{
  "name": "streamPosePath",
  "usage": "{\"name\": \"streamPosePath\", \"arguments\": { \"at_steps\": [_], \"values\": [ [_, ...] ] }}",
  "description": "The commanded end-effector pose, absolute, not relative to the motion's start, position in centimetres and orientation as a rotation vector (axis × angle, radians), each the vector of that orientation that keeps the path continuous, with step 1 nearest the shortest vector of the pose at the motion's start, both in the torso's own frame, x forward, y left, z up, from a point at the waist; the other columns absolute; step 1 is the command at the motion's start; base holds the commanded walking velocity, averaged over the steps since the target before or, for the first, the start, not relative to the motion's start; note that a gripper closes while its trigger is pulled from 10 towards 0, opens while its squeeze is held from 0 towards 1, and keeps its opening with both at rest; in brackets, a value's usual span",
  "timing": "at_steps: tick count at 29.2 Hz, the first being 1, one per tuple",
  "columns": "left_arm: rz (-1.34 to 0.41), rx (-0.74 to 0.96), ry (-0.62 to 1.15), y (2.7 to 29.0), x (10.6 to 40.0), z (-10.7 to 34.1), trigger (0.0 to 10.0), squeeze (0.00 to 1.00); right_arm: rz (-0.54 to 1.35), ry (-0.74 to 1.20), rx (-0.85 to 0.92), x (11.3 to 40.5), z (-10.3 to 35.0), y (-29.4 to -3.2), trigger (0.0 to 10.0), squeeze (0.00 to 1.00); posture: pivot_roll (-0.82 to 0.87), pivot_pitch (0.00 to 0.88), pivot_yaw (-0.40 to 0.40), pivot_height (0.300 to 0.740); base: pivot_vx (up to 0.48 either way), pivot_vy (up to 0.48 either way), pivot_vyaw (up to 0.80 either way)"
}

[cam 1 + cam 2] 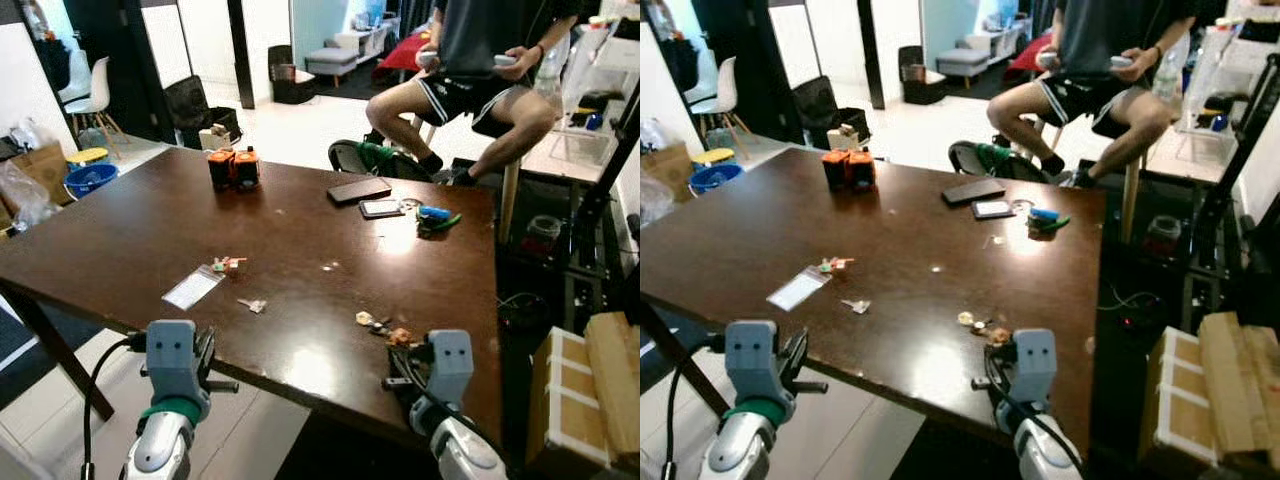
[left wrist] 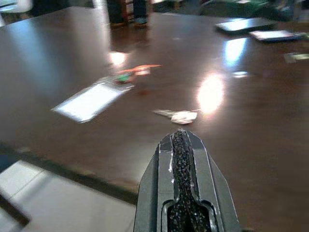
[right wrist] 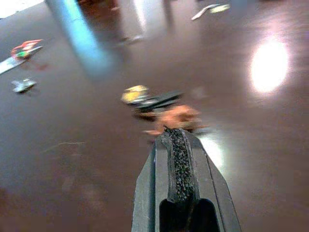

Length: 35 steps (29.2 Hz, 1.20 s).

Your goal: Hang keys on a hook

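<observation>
Keys (image 1: 378, 326) lie on the dark table (image 1: 120, 240) near its front edge, just ahead of the right gripper (image 3: 176, 133), whose 2 fingers are pressed together. Left gripper (image 2: 181, 140), fingers likewise closed and empty, points at a small silver key (image 1: 252, 305).

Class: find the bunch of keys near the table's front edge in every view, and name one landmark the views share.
Left eye: bunch of keys, just ahead of the right gripper.
Right eye, same place.
Left wrist: not in it.
Right wrist, just beyond the gripper tip.
Shared landmark: small silver key.
</observation>
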<state>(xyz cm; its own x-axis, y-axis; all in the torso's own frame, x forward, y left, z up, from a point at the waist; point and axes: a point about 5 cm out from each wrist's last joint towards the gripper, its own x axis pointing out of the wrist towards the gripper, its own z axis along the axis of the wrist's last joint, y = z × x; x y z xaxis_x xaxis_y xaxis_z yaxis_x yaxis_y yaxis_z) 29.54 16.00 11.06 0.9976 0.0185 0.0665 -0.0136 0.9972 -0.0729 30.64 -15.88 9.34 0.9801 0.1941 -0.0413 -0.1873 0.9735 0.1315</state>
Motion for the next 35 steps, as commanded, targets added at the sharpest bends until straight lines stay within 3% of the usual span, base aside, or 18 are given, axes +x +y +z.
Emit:
{"name": "streamPosePath", "arguments": {
  "at_steps": [1, 5, 16, 35],
  "values": [
    [0.026, -0.068, -0.053, 16.4, 29.4, 10.8, 10.0, 0.00, 0.193, 0.070, 0.138, 30.5, 8.9, -15.6, 10.0, 0.00, -0.10, 0.000, 0.122, 0.740, 0.000, -0.300, 0.00],
    [0.032, -0.130, -0.048, 16.4, 29.5, 10.9, 10.0, 0.00, 0.193, 0.070, 0.138, 30.5, 8.9, -15.7, 10.0, 0.00, -0.10, 0.000, 0.122, 0.740, 0.000, -0.075, 0.00],
    [0.018, -0.153, -0.062, 16.2, 29.5, 11.1, 10.0, 0.00, 0.191, 0.072, 0.138, 30.5, 8.9, -15.7, 10.0, 0.00, -0.10, 0.000, 0.122, 0.740, 0.000, 0.480, 0.00],
    [0.068, -0.129, -0.048, 17.7, 28.0, 10.3, 10.0, 0.00, 0.190, 0.081, 0.147, 30.2, 8.4, -15.5, 10.0, 0.00, -0.08, 0.000, 0.116, 0.740, 0.000, 0.000, 0.00]
  ]
}}
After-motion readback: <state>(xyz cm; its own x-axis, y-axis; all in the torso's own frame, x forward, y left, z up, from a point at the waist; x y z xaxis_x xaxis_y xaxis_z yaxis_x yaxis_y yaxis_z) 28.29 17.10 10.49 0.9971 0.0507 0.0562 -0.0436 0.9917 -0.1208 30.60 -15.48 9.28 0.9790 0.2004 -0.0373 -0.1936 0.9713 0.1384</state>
